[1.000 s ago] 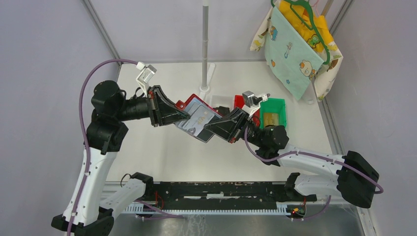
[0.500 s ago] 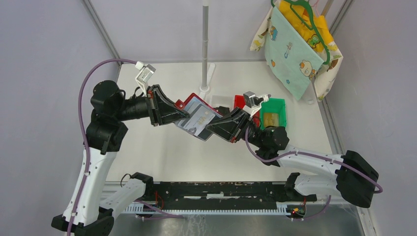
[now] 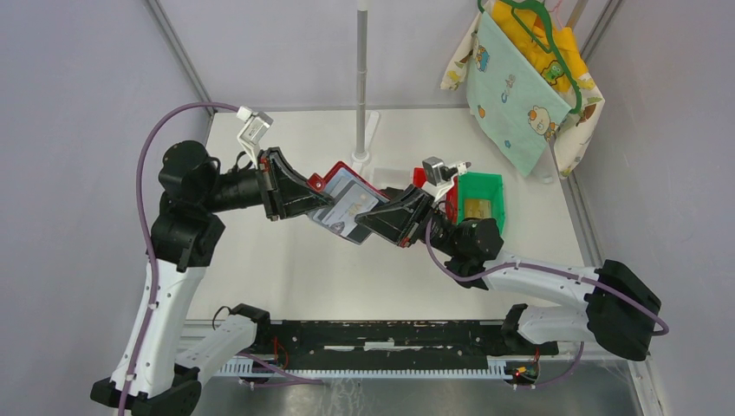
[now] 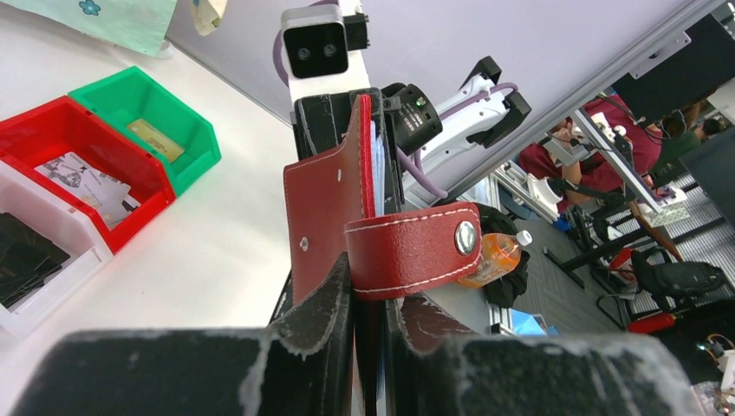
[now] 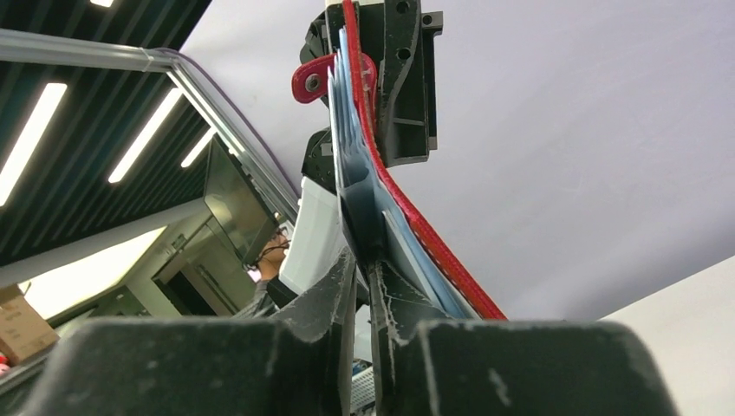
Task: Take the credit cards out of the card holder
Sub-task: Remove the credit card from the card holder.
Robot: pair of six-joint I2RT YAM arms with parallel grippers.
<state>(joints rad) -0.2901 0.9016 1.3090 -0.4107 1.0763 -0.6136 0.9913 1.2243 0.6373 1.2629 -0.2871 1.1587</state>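
Observation:
The red card holder [image 3: 343, 177] hangs open in the air above the middle of the table, and my left gripper [image 3: 324, 204] is shut on its left end. From the left wrist I see its red back and snap strap [image 4: 325, 199] rising out of my left gripper [image 4: 368, 290]. Grey-blue credit cards [image 3: 350, 208] lie in its pockets. My right gripper [image 3: 369, 222] is at the holder's right end. Seen from the right wrist, the fanned cards [image 5: 350, 156] run down between my right gripper [image 5: 362, 260] fingers, which stand a narrow gap apart. The holder's red edge [image 5: 416, 227] passes beside them.
A green bin [image 3: 479, 201] with a tan card in it stands right of the grippers, with a red bin [image 4: 61, 147] and a white bin [image 4: 26, 260] beside it. A metal pole [image 3: 360, 87] rises at the back. Patterned cloths [image 3: 520, 78] hang at the back right.
My right gripper has parted its fingers slightly and slid left, further onto the cards. The left gripper has kept its hold, and the holder has hardly shifted.

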